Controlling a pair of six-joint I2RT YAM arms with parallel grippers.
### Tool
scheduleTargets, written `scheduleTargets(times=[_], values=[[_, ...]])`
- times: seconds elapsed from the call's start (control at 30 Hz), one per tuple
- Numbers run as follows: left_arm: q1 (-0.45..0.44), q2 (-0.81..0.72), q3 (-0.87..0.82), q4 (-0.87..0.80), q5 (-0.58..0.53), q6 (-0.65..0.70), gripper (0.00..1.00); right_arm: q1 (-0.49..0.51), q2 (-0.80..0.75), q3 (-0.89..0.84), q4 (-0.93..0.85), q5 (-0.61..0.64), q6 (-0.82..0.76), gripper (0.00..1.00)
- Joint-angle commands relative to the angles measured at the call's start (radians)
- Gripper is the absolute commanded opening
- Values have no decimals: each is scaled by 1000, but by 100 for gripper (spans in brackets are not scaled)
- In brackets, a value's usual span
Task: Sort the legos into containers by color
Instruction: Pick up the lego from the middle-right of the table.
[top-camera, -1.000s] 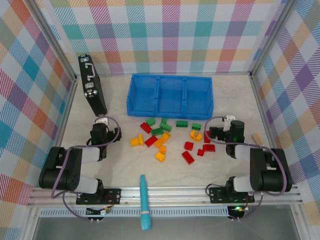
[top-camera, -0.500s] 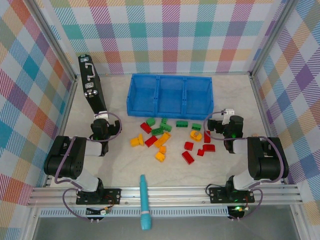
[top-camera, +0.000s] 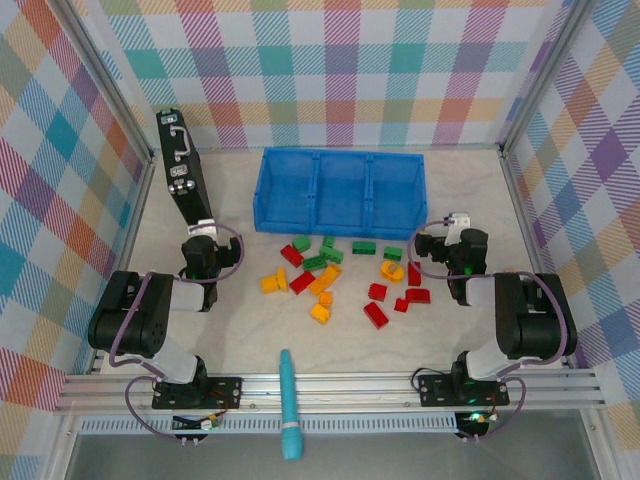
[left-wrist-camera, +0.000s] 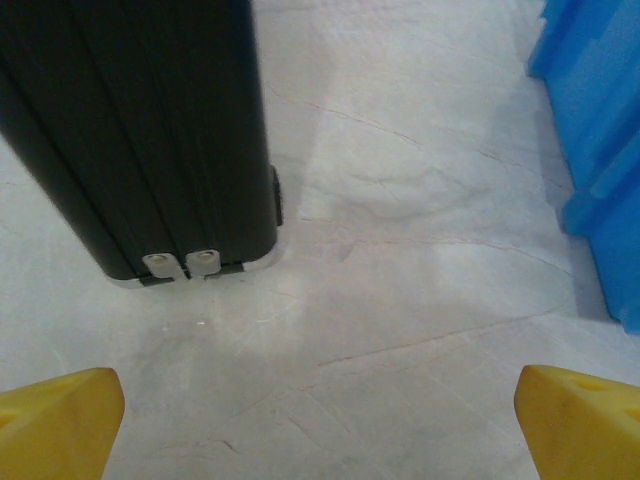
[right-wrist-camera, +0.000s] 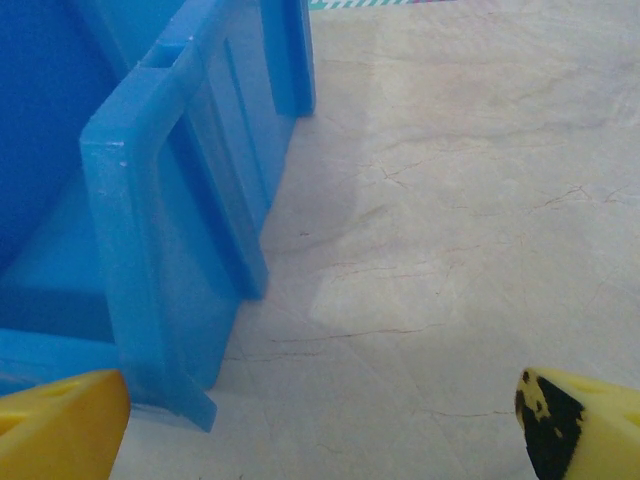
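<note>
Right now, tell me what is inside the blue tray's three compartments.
Nothing shows inside the blue tray: all three compartments show bare blue floor. Its near wall hides a strip of each floor. The legos lie on the table in front.

I count one tray (top-camera: 340, 226) with three compartments (top-camera: 343, 188), one black case (top-camera: 185, 180) and one teal pen (top-camera: 289, 400). Legos (top-camera: 320, 313) loose on the surface (top-camera: 250, 335): about seven red, six green and five yellow-orange. Some touch, so I can't be exact.
</note>
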Motion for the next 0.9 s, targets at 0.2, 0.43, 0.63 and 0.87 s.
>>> scheduleTargets(times=[0.2,0.43,0.63,0.87], values=[[-106,-320,369,-641,-50,94,100,46,-255,208,-637,78,164,99],[-124,-284,734,-1007,69,102,100,71,-371,299,-1067,-46,303,99],[-142,-198,910,-1152,178,103,100,91,-314,363,-1267,-85,353,98],[-156,-142,965,-1188,224,103,100,111,-194,416,-1332,-76,336,88]])
